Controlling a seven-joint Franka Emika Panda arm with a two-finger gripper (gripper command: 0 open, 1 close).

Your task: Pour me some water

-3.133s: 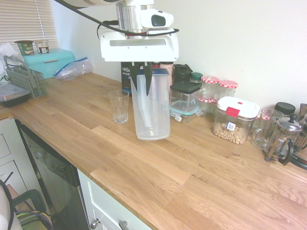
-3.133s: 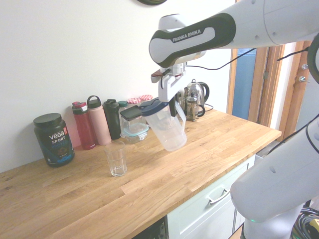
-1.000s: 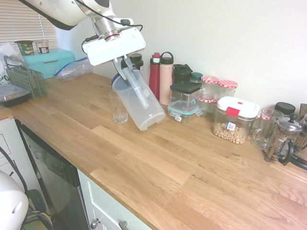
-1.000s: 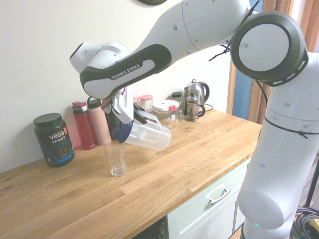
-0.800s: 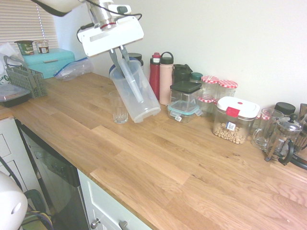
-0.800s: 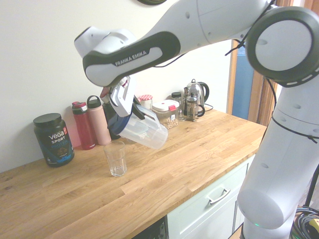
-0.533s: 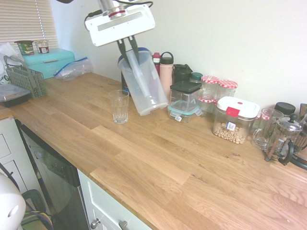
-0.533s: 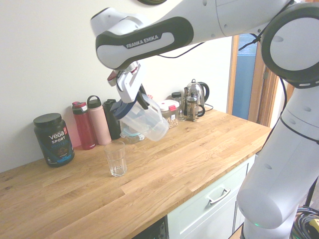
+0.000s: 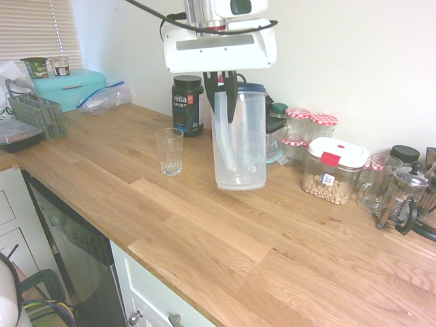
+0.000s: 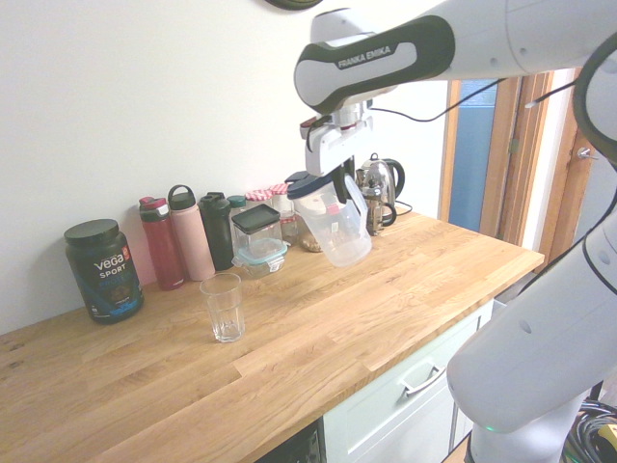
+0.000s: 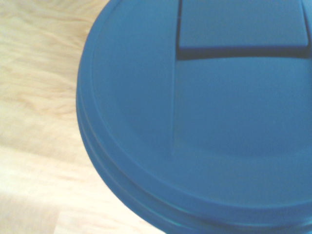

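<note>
A clear plastic pitcher (image 9: 239, 139) with a blue lid hangs nearly upright just above the wooden counter (image 9: 204, 225). My gripper (image 9: 225, 95) is shut on its handle from above. The pitcher (image 10: 335, 220) is to the right of the drinking glass (image 10: 223, 307) in the second exterior view, well apart from it. The ribbed glass (image 9: 169, 151) stands upright on the counter. I cannot make out water in the pitcher or in the glass. The wrist view is filled by the pitcher's blue lid (image 11: 204, 122).
Along the wall stand a black Vega tub (image 9: 187, 104), red, pink and black bottles (image 10: 191, 233), jars with red checked lids (image 9: 310, 126), a lidded nut container (image 9: 334, 170) and a French press (image 9: 402, 197). A teal box (image 9: 68, 87) sits far left.
A second ago the pitcher was tipped steeply with its mouth over the glass. It has since swung back upright and moved away from the glass along the counter, still held.
</note>
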